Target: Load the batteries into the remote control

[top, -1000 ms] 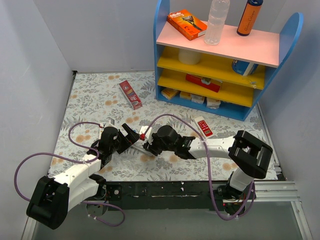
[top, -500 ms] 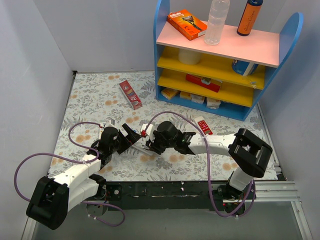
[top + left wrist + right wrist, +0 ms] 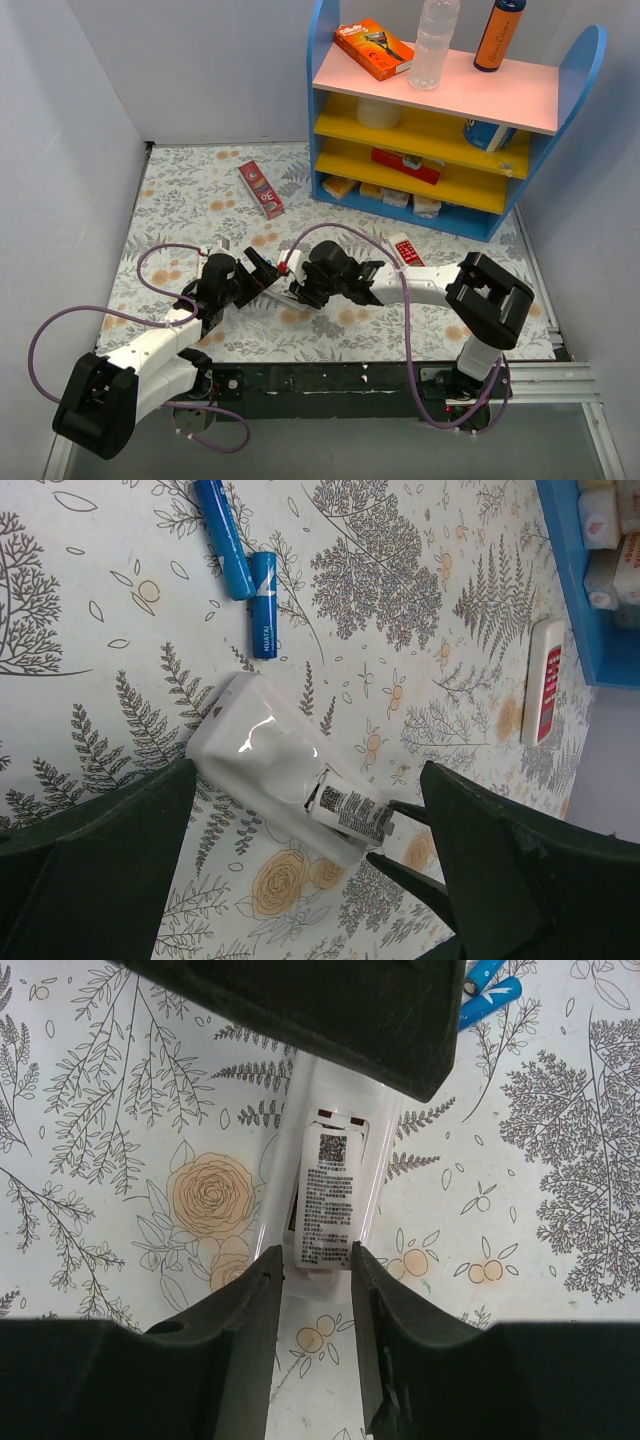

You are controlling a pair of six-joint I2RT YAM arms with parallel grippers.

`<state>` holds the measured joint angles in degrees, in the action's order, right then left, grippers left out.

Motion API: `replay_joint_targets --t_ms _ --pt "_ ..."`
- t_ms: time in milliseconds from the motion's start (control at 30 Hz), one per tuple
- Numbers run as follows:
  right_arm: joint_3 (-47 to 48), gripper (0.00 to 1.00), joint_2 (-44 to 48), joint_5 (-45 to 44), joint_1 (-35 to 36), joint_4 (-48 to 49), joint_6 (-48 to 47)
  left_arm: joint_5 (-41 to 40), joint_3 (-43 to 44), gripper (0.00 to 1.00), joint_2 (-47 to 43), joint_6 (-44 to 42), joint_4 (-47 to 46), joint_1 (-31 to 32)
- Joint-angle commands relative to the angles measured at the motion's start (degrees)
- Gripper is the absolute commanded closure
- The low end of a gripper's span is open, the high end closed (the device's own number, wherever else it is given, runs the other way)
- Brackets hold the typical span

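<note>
The remote control (image 3: 255, 755) is seen lying back-up at the near middle of the floral worktop (image 3: 180, 190), between the two arms. Its battery recess is at the end facing the right arm. The left tool (image 3: 258, 275) is held wide open astride the remote, with nothing gripped. The right tool (image 3: 316, 1252) is shown partly closed, its fingers (image 3: 240, 1330) set close on either side of a labelled panel (image 3: 330, 1200) in the recess; whether that is gripped cannot be told. Two blue batteries (image 3: 263, 605) are seen lying on the worktop just beside the remote's other end.
</note>
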<state>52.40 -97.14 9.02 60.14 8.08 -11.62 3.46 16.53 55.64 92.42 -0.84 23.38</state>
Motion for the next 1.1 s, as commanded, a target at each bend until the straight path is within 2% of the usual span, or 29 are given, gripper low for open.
replay_joint_targets --t_ms 0,300,533,633,867,933,1067 --pt "2.88 0.62 -0.68 1.35 -0.29 -0.17 -0.51 0.23 0.60 0.03 -1.06 -0.05 0.31 0.09" --pt "3.85 0.79 -1.21 1.79 -0.29 -1.13 -0.07 0.31 0.60 0.03 -1.14 -0.05 0.31 0.00" --pt "3.94 0.79 -0.68 1.53 -0.29 -1.75 0.89 0.40 0.60 0.03 -1.23 -0.05 0.31 0.09" --pt "3.59 0.76 0.29 -0.84 -0.90 -1.57 1.86 0.49 0.78 0.03 -1.32 -0.05 0.49 0.09" --pt "5.51 0.55 1.08 -1.10 -6.08 -7.71 -0.16 -0.03 3.85 0.03 -4.22 -0.66 5.40 0.09" --pt "6.48 0.52 0.03 -4.68 -7.05 -10.42 -0.60 -1.09 4.47 0.03 -5.53 -1.01 7.16 0.09" --pt "8.85 0.49 -2.43 -5.50 -8.46 -12.20 -0.51 -4.41 5.26 0.03 -5.72 -1.37 8.40 0.09"
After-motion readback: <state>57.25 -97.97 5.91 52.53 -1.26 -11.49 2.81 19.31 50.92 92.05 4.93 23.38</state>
